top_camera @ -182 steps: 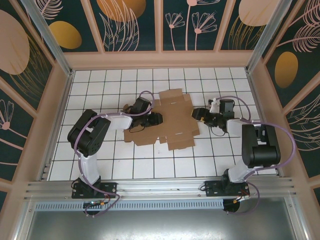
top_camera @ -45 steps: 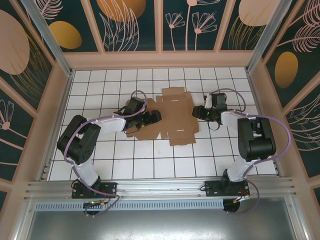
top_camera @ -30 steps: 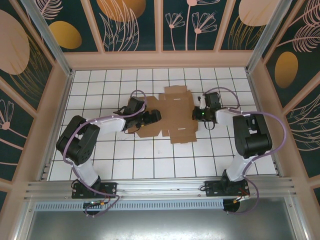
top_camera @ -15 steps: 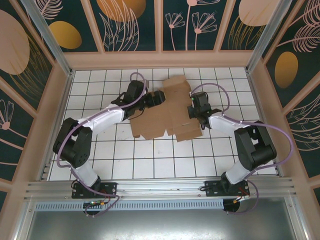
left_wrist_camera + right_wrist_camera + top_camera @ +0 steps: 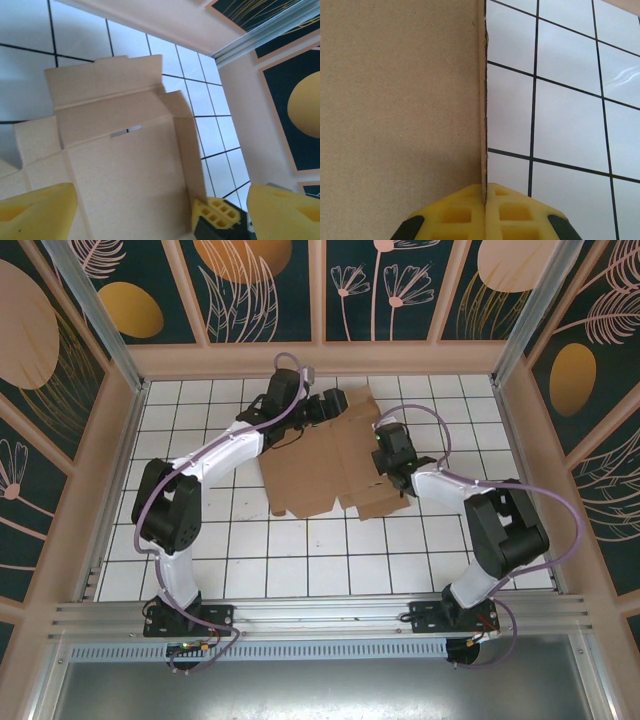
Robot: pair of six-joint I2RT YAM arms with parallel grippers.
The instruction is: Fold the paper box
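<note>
The paper box [image 5: 330,455] is clamped at one raised edge by the right tool [image 5: 485,200], whose yellow pads [image 5: 455,215] are pressed together with the thin cardboard edge running straight into the seam between them. This tool holds the sheet at its right side. The left tool [image 5: 160,200] has its yellow fingers [image 5: 35,210] spread wide apart over the sheet's far end, near the slotted flap [image 5: 107,80]. The brown sheet lies mostly flat on the white tiled tabletop [image 5: 250,560], towards the far middle, between the two arms
</note>
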